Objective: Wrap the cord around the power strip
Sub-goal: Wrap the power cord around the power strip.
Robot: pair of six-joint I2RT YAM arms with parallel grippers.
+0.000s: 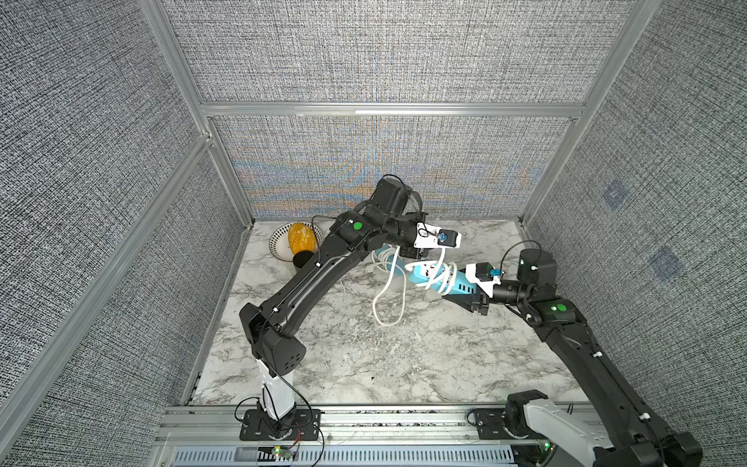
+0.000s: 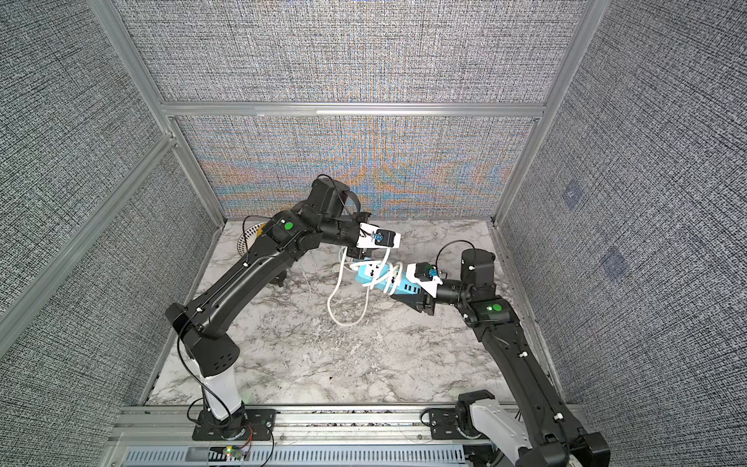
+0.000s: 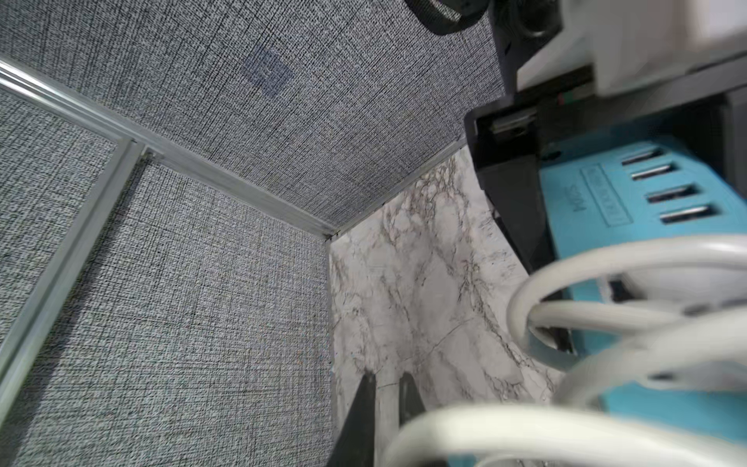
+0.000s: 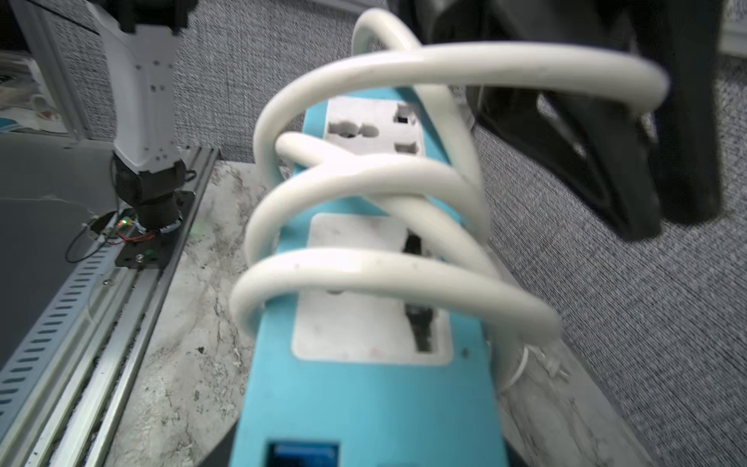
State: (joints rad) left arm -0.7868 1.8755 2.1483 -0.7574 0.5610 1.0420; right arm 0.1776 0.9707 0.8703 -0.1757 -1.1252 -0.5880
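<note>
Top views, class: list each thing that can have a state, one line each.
power strip: held by one end, raised off the table.
cord: several turns wound round the strip, the rest hanging loose in a loop.
right end effector: shut on the power strip.
left end effector: narrowly parted beside the cord; grip unclear.
bowl: upright, holding a yellow object.

We find only one marking: raised lettering and a framed line of small print on the blue power strip, beside its four narrow slots; both are too blurred to read.
</note>
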